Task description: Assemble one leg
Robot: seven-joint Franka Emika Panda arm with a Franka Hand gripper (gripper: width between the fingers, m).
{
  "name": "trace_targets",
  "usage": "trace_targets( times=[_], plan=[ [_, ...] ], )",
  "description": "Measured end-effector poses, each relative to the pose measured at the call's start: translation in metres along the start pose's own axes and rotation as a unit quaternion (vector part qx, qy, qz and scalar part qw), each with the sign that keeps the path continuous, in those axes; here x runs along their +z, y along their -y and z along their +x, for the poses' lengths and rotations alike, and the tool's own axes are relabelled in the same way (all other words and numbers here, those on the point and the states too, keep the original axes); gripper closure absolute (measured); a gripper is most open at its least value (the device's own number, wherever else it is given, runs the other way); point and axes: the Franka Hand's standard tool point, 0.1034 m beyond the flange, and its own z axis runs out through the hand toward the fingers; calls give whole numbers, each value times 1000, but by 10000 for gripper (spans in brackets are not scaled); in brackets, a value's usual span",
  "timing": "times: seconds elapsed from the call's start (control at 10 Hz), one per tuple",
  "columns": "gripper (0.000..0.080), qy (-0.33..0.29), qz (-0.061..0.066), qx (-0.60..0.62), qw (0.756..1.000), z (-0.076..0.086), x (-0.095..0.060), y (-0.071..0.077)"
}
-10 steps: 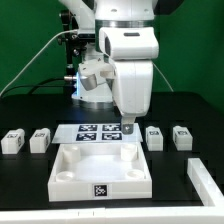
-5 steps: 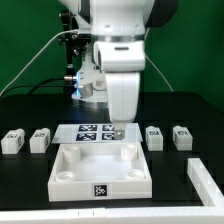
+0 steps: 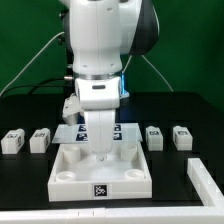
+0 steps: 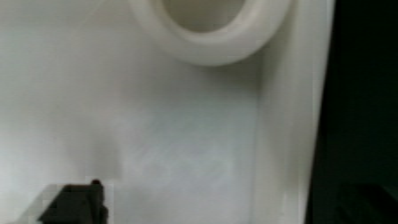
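Note:
Four legs stand on the black table in the exterior view: two on its left (image 3: 12,141) (image 3: 40,139) and two on its right (image 3: 154,136) (image 3: 181,135). Each is a small white block with a marker tag. My gripper (image 3: 101,152) hangs low over the far part of the large white square panel (image 3: 70,178) and holds nothing. In the wrist view the panel's flat face (image 4: 178,130) and one round corner socket (image 4: 214,35) fill most of the picture. One dark finger (image 4: 75,200) shows at the edge. The gripper (image 4: 199,205) stands open, with the panel's raised rim in the gap.
The marker board (image 3: 128,134) lies behind the panel, partly hidden by the arm. Another white part (image 3: 206,180) lies at the exterior view's lower right. A green backdrop and cables stand behind the table.
The arm has swung toward the exterior view's left and come lower, from above the marker board's right end to over the panel's far part.

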Motion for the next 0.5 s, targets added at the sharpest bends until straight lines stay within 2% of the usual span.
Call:
trace_targets(
  times=[0.1, 0.2, 0.3, 0.4, 0.5],
  plan=[
    [150, 0, 0, 0, 1000, 0, 0, 0],
    [247, 0, 1, 1, 1000, -1, 0, 1],
    [247, 0, 1, 1, 1000, -1, 1, 1],
    [454, 0, 1, 1, 1000, -1, 1, 1],
    [454, 0, 1, 1, 1000, -1, 1, 1]
  ],
)
